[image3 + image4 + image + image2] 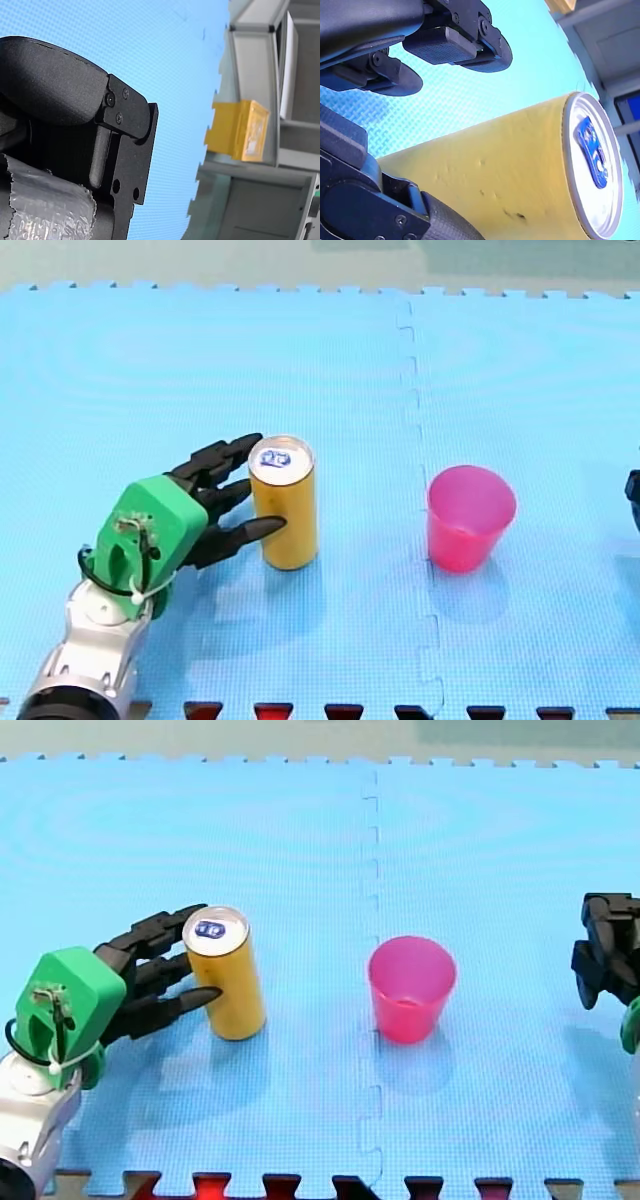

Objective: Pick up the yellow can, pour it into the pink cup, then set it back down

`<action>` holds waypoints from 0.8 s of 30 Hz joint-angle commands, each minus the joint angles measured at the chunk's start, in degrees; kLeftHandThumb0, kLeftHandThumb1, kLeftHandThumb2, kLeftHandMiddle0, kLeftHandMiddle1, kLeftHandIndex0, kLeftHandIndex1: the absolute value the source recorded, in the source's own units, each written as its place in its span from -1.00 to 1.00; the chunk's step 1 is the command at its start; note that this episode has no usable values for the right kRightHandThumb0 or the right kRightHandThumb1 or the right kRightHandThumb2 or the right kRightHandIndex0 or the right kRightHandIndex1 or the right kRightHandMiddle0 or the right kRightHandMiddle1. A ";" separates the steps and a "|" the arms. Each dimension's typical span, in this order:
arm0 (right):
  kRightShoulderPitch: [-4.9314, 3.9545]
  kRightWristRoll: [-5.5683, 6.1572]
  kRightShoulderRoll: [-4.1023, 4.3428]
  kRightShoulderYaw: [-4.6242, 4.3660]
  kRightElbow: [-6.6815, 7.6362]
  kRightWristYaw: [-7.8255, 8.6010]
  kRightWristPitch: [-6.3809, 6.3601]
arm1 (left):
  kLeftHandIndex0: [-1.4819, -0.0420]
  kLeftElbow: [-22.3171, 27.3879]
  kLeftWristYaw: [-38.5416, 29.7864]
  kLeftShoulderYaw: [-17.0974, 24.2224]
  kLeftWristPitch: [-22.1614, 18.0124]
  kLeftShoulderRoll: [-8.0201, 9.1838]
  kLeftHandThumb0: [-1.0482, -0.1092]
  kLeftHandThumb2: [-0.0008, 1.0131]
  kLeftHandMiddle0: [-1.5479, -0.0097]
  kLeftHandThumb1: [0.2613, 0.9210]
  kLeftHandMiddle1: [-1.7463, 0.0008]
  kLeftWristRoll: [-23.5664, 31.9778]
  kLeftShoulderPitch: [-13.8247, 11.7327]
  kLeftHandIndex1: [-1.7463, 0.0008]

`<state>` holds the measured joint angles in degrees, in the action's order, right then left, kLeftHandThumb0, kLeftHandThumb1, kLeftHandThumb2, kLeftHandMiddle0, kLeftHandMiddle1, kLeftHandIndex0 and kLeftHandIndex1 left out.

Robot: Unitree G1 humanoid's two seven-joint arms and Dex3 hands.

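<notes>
"Blue foam mat (200, 360) of jigsaw tiles, laid right across the surface, with a seam (415, 440) running front to back. Where's the yellow can (287, 510)?"

"Standing upright on the mat, left of that seam, silver top with a blue tab facing up."

"And the pink cup (468, 520)?"

"Also upright, just right of the seam and well apart from the can."

"Is the left hand (190, 515) on the can?"

"It's around it, not clamped. The arm comes in from the near left corner, and the thumb (245, 533) reaches across the front of the can and touches its side. The other two fingers (455, 42) sit behind the upper part. In the second wrist view – that hand's own – a strip of mat shows between them and the yellow wall, so the grip is not closed and the can rests on the mat."

"The right hand (607, 958)?"

"At the far right edge of the mat, well beyond the cup, holding nothing – whether it is open or closed, I can't tell."
</notes>
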<state>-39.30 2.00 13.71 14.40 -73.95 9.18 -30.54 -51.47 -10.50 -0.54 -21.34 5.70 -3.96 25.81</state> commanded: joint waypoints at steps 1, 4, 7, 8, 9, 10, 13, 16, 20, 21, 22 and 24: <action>-0.17 0.16 0.08 0.06 -0.06 -0.03 -0.24 | 0.45 0.88 -0.44 -0.33 0.45 0.46 -0.65 -1.00 0.33 0.44 1.00 -0.05 -0.25 1.00; -0.24 0.09 0.09 -0.01 -0.08 -0.07 -0.20 | 0.46 1.74 -1.14 -0.56 0.92 0.54 -0.65 -1.00 0.33 0.44 1.00 0.05 -0.47 1.00; -0.30 0.12 0.11 0.01 -0.10 -0.02 -0.14 | 0.46 2.29 -1.88 -0.65 1.28 0.38 -0.66 -0.99 0.33 0.45 1.00 0.37 -0.60 1.00; -0.32 0.15 0.11 0.04 -0.11 0.01 -0.12 | 0.47 2.39 -2.18 -0.65 1.33 0.29 -0.67 -0.99 0.33 0.46 1.00 0.54 -0.63 1.00; -0.34 0.19 0.13 0.08 -0.12 0.03 -0.10 | 0.47 2.44 -2.52 -0.62 1.33 0.15 -0.68 -0.99 0.33 0.46 1.00 0.80 -0.64 1.00; -0.35 0.21 0.14 0.10 -0.12 0.03 -0.09 | 0.47 2.45 -2.90 -0.52 1.33 -0.02 -0.68 -0.99 0.33 0.46 1.00 1.19 -0.65 1.00; -0.46 0.29 0.23 0.21 -0.18 0.11 0.02 | 0.47 2.26 -5.31 0.33 1.80 -1.06 -0.69 -1.00 0.34 0.46 1.00 3.70 -0.39 1.00; -0.62 0.34 0.33 0.32 -0.25 0.19 0.19 | 0.46 1.85 -6.75 0.71 2.32 -1.80 -0.68 -1.00 0.34 0.41 1.00 5.08 0.02 0.99; -0.82 0.36 0.37 0.41 -0.26 0.23 0.32 | 0.44 1.37 -6.80 0.69 2.43 -2.51 -0.66 -1.00 0.34 0.38 1.00 5.17 0.53 0.99; -0.86 0.35 0.37 0.40 -0.25 0.20 0.34 | 0.44 1.06 -6.70 0.66 2.35 -2.65 -0.66 -1.00 0.34 0.38 1.00 5.09 0.76 0.99; -0.89 0.33 0.35 0.38 -0.23 0.17 0.36 | 0.44 0.67 -6.67 0.62 2.21 -2.80 -0.66 -1.00 0.33 0.38 1.00 5.01 1.03 0.99; -0.92 0.25 0.32 0.32 -0.23 0.06 0.39 | 0.43 -0.20 -6.99 0.58 1.81 -2.99 -0.66 -1.00 0.33 0.38 1.00 5.00 1.61 0.99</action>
<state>-39.86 2.04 13.83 14.64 -74.16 9.32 -30.29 -50.95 -17.36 -0.01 -19.18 2.72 0.97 26.70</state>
